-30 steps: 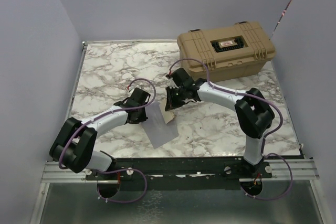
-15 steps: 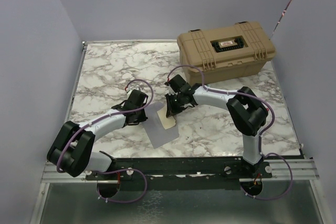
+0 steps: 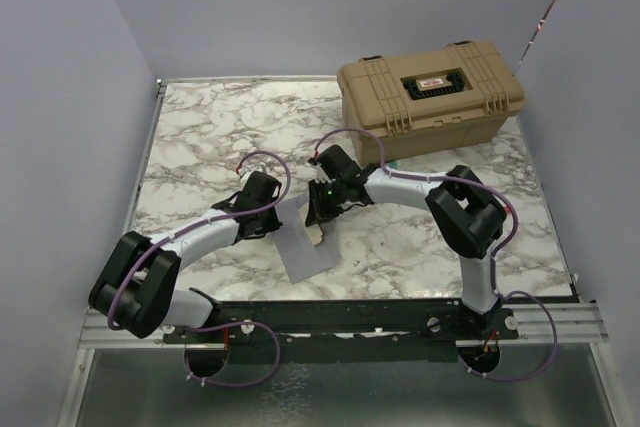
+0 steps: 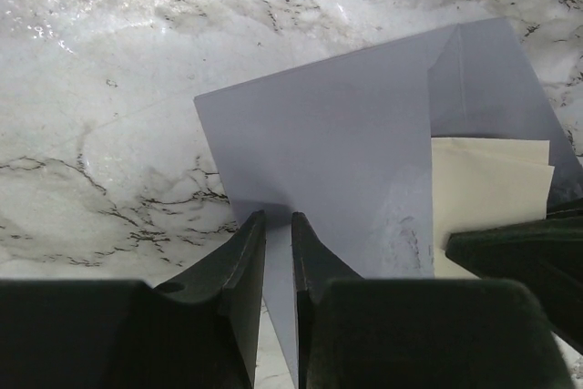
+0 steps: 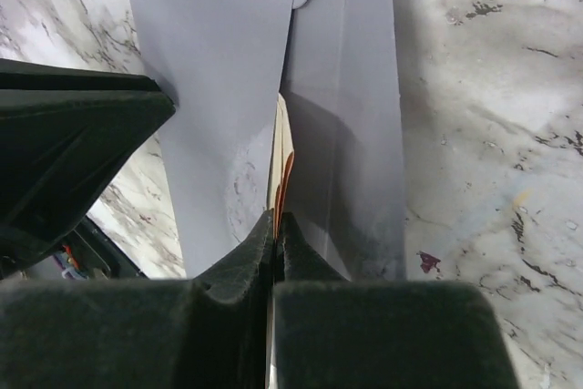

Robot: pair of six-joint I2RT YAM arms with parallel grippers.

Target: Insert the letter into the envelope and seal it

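The blue-grey envelope lies on the marble table between the arms. My left gripper is shut on its left edge; the paper passes between the narrow jaws. In the left wrist view the cream-tan letter shows partly tucked under the envelope's upper layer. My right gripper is shut on the letter, seen edge-on and running into the mouth of the envelope. From above, the right gripper hangs over the envelope's far end, close to the left gripper. How deep the letter sits is hidden.
A tan toolbox stands closed at the back right of the table. Lavender walls close in the left, right and back sides. The left gripper's black body fills the left of the right wrist view, close beside the right jaws.
The right gripper has moved left and toward the near edge with the letter, pushing it toward the envelope's mouth. The left gripper has stayed almost still on the envelope.
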